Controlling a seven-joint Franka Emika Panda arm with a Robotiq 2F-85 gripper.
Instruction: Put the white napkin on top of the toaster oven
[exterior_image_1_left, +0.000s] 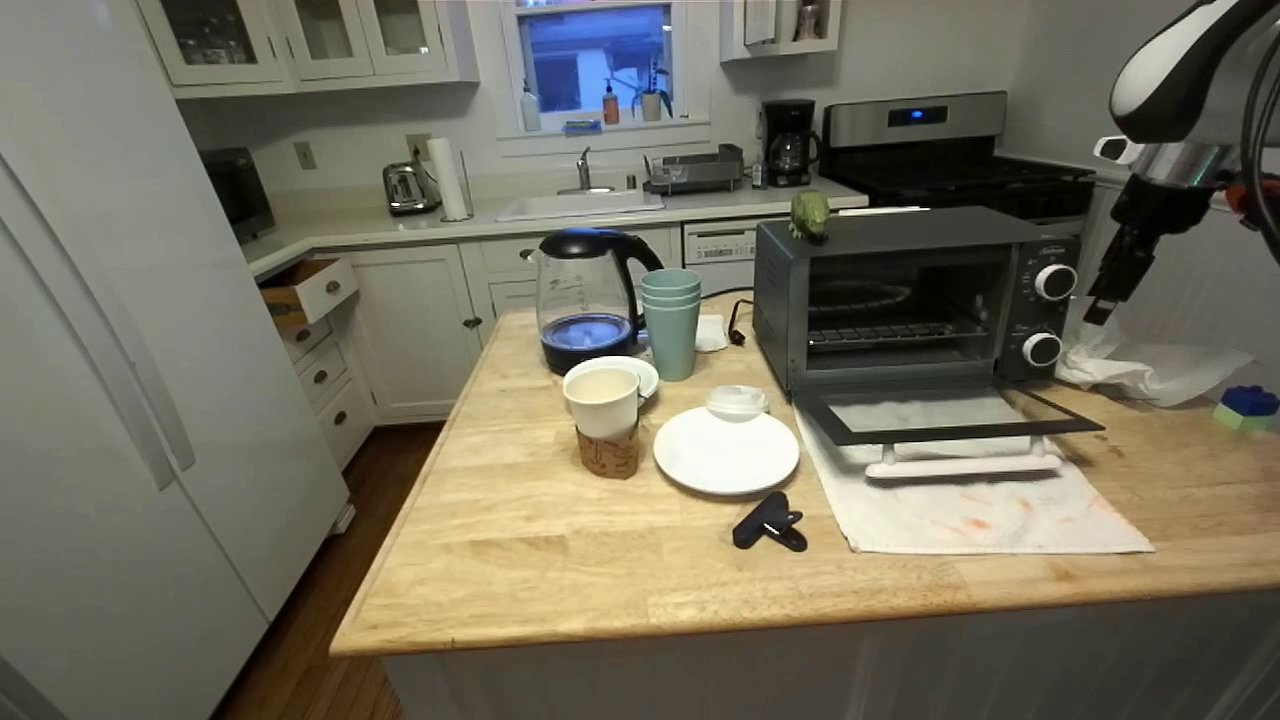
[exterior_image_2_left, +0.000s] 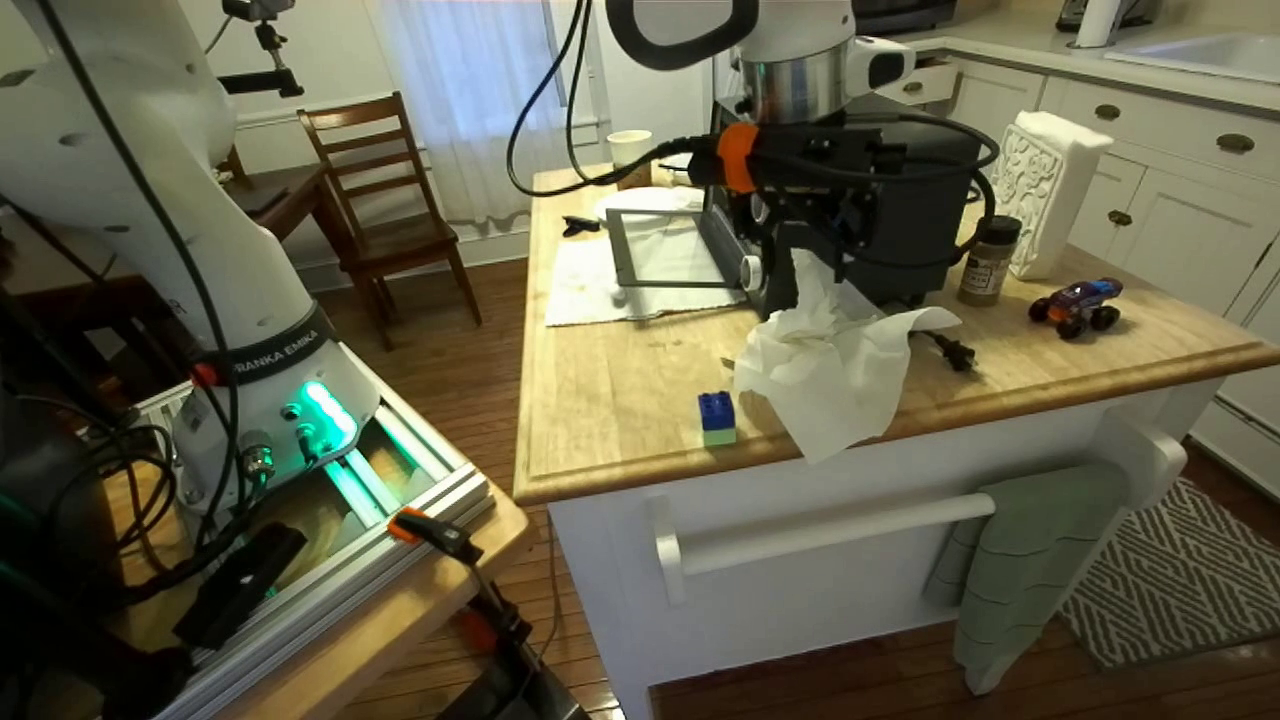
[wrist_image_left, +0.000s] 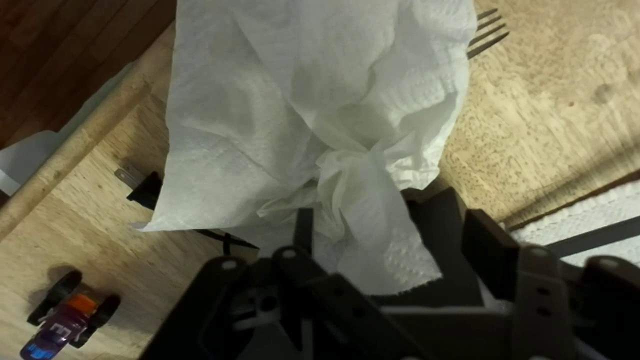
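Observation:
The white napkin (exterior_image_1_left: 1150, 370) lies crumpled on the wooden island beside the toaster oven's control side. In an exterior view the napkin (exterior_image_2_left: 830, 380) hangs partly over the island edge, with a peak rising under the gripper. The toaster oven (exterior_image_1_left: 910, 232) is dark grey, its glass door folded down; it also shows behind the arm (exterior_image_2_left: 920, 215). My gripper (exterior_image_1_left: 1100, 310) points down at the napkin's peak. In the wrist view my gripper (wrist_image_left: 392, 232) has its fingers wide apart, with a raised fold of the napkin (wrist_image_left: 320, 100) between them. Contact cannot be told.
A green toy (exterior_image_1_left: 808, 215) stands on the oven top. A blue-green toy brick (exterior_image_2_left: 716, 415) sits near the napkin. A spice jar (exterior_image_2_left: 990, 262), a toy car (exterior_image_2_left: 1078, 307) and a power plug (exterior_image_2_left: 950, 352) are beyond it. A fork (wrist_image_left: 487, 32) pokes out from under the napkin.

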